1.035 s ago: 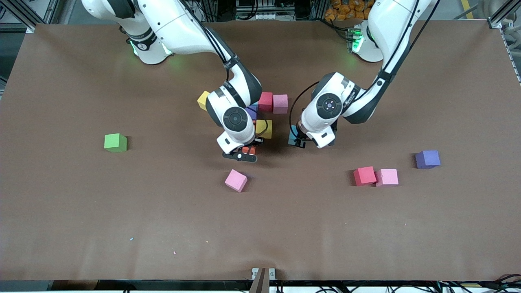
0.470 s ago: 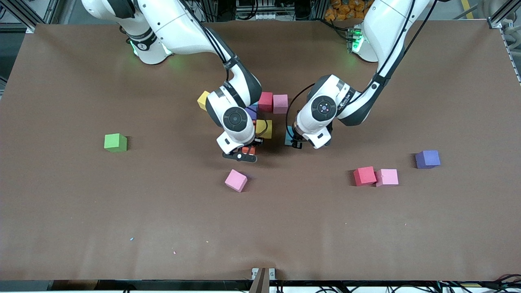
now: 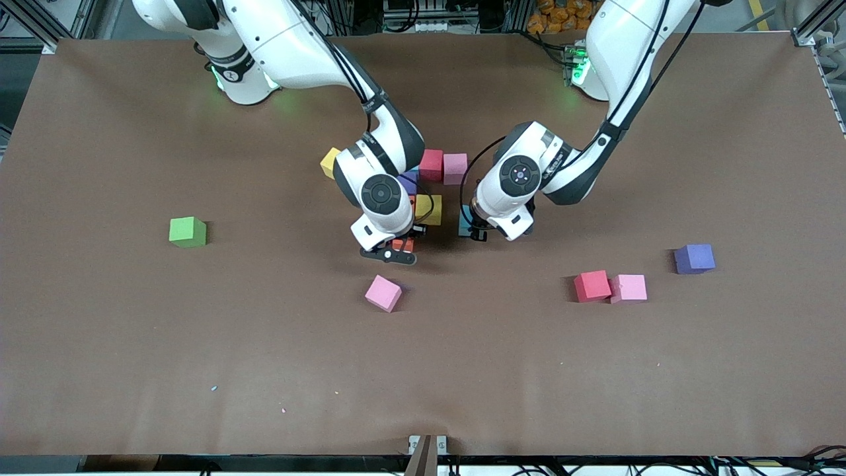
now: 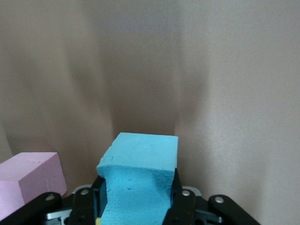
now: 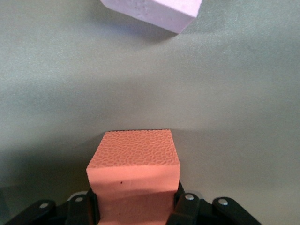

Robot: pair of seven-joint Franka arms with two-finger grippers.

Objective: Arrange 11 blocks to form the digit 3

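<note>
My right gripper (image 3: 400, 247) is shut on an orange block (image 3: 404, 244), low at the partly built figure's edge nearer the front camera. The right wrist view shows that gripper (image 5: 135, 201), the orange block (image 5: 133, 176) and a pink block (image 5: 150, 10). My left gripper (image 3: 470, 229) is shut on a light blue block (image 3: 465, 223), low over the table beside a yellow block (image 3: 429, 209). The left wrist view shows that gripper (image 4: 137, 194), the blue block (image 4: 140, 176) and a pink block (image 4: 28, 180). The figure also holds a red (image 3: 431, 164), a pink (image 3: 455, 168) and a half-hidden purple block (image 3: 407, 183).
A yellow-orange block (image 3: 329, 162) sits by the figure. Loose blocks: pink (image 3: 383, 293) nearer the front camera, red (image 3: 591, 285), pink (image 3: 628, 288) and purple (image 3: 694, 258) toward the left arm's end. A green cube (image 3: 187, 231) lies toward the right arm's end.
My left gripper has carried the light blue block a short way toward the figure and the yellow block. The right gripper has barely moved.
</note>
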